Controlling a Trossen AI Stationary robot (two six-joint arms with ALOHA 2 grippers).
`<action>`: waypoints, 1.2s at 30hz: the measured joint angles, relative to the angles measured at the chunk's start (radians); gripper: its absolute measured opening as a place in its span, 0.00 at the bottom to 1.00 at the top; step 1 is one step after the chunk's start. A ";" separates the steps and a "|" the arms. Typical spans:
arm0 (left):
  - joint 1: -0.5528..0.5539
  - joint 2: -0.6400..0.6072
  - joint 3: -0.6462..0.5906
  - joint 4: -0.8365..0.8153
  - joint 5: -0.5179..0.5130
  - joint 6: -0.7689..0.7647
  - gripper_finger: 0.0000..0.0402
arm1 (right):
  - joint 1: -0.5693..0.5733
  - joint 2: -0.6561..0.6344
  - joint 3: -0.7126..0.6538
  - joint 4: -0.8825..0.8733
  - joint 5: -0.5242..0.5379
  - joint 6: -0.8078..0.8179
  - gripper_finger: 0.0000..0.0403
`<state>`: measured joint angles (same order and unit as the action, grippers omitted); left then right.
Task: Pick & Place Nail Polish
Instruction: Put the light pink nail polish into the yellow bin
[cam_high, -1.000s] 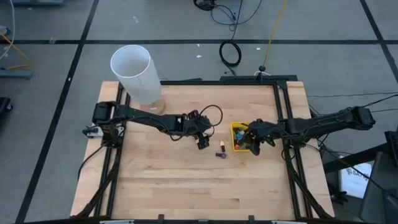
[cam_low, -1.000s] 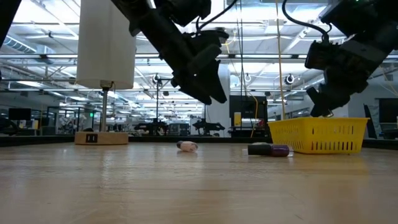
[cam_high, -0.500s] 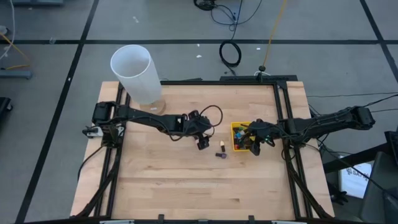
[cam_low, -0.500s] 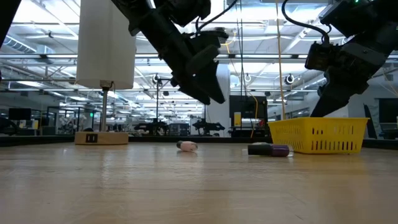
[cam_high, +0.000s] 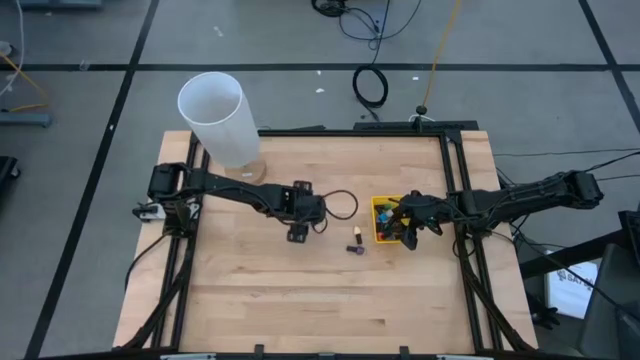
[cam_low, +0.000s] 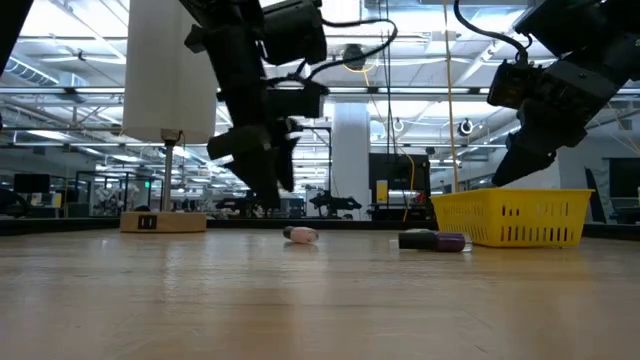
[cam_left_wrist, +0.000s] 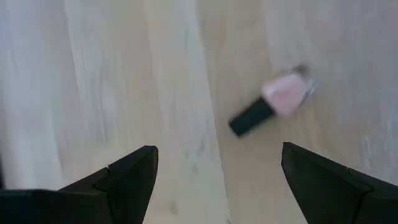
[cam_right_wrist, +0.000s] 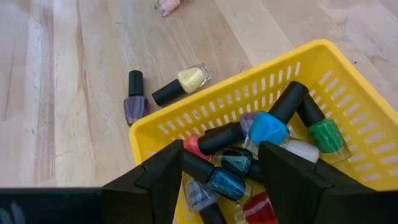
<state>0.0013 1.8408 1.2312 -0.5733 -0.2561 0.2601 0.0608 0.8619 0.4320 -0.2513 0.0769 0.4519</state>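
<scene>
A pink nail polish bottle (cam_left_wrist: 273, 104) with a dark cap lies on its side on the wood table, also in the low view (cam_low: 300, 234). My left gripper (cam_left_wrist: 217, 186) hangs open above the table near it, fingers pointing down (cam_low: 268, 198), touching nothing. A purple bottle (cam_right_wrist: 134, 102) and a yellow bottle (cam_right_wrist: 181, 83) lie on the table beside the yellow bin (cam_right_wrist: 261, 87). Several bottles lie in the bin. My right gripper (cam_right_wrist: 221, 186) stands open over the bin (cam_high: 410, 235), holding nothing.
A big white cylinder (cam_high: 215, 115) stands on a wooden base at the table's far left corner. The yellow bin (cam_high: 380, 205) sits near the right edge. Black rails frame the table. Bare wood stretches along the near half.
My left gripper has moved toward the table's left edge and a little down. It has rolled and tipped from a slant to pointing steeply down, and stays open. The bottles on the table have not moved.
</scene>
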 joint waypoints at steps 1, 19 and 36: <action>0.002 0.000 0.000 0.019 0.011 0.054 0.83 | 0.000 0.000 0.000 0.000 0.000 0.000 0.49; 0.067 0.114 0.003 0.108 0.210 0.365 0.83 | 0.000 0.000 0.000 0.000 -0.002 0.007 0.49; 0.073 0.134 0.003 0.078 0.295 0.298 0.46 | 0.000 0.000 0.000 0.000 -0.002 0.012 0.49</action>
<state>0.0746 1.9751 1.2339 -0.4957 0.0388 0.5577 0.0605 0.8623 0.4320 -0.2516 0.0749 0.4637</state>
